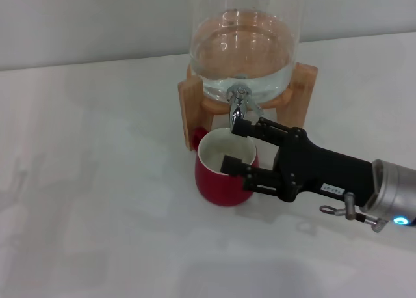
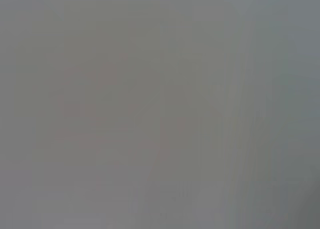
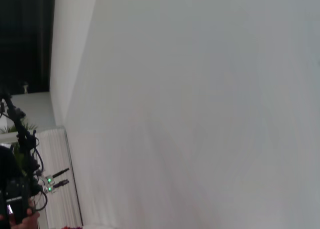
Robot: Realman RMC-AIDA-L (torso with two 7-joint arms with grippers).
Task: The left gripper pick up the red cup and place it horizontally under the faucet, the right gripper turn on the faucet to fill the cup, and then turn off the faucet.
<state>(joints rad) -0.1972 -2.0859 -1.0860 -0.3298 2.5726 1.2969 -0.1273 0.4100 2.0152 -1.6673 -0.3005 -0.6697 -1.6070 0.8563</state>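
fingers (image 1: 242, 127) of the right gripper (image 1: 236, 145) spread wide, reaching level over the red cup (image 1: 224, 178) under the faucet (image 1: 237, 104).

The right gripper (image 1: 237, 145) is black and blocky, with a small white label on its side. It reaches in from the 4 o'clock corner of the head view and points toward 10 o'clock. Its two fingers are spread apart. One fingertip (image 1: 239, 127) sits higher up, toward 12 o'clock. The other fingertip (image 1: 232, 164) sits lower, toward 6 o'clock. Behind the black part comes a silver-grey wrist (image 1: 392, 189) with a small blue light on it. The left arm cannot be seen in the head view or in either wrist view.
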